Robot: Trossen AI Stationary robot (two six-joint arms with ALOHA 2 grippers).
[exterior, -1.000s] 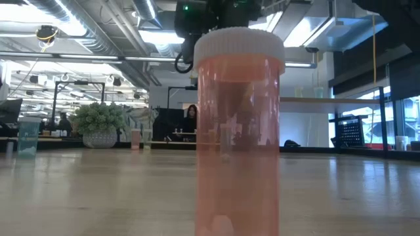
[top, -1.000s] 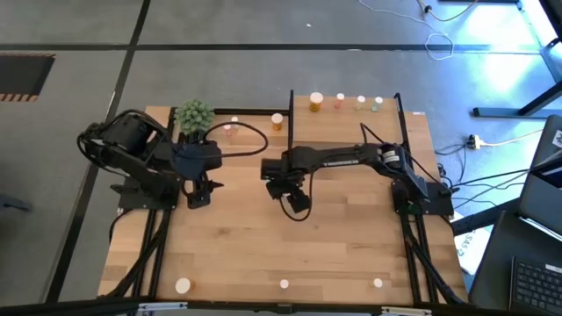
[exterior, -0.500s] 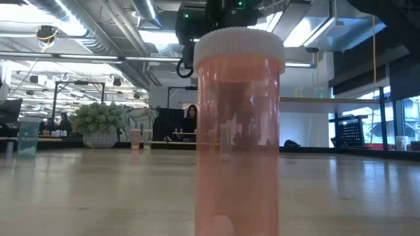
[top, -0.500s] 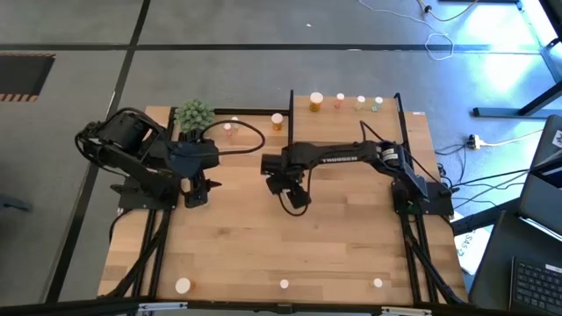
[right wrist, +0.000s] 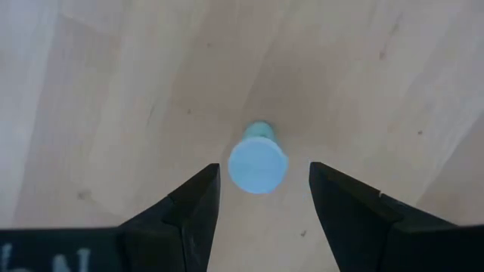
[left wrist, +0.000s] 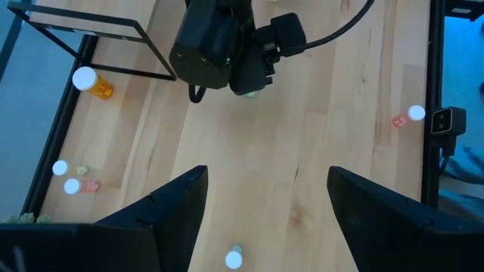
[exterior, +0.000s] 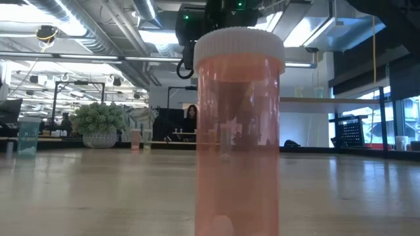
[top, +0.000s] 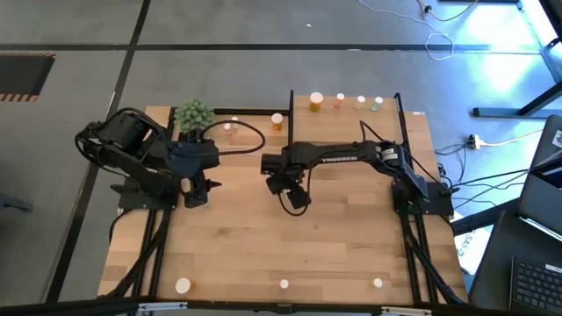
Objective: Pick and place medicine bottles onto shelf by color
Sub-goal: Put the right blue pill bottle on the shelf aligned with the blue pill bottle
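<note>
A small green medicine bottle (right wrist: 258, 161) with a pale cap stands upright on the table. My right gripper (top: 295, 197) hangs over it at the table's middle, pointing down. Its open fingers (right wrist: 193, 204) stand on either side of the cap without touching it. My left gripper (top: 198, 190) is raised at the left, open and holding nothing. The shelf (top: 327, 109) at the far edge carries an orange bottle (top: 316, 102), a pink one (top: 340, 101), a yellowish one (top: 360, 102) and a green one (top: 378, 104). A pink-red bottle (exterior: 239, 131) stands right in front of the low camera.
A green plant ball (top: 194, 116) sits at the far left. An orange bottle (top: 277, 120), a pink one and a yellowish one stand on the table near the shelf's left post. Three more bottles (top: 284, 283) line the near edge. Another small green bottle (left wrist: 234, 258) stands below my left gripper.
</note>
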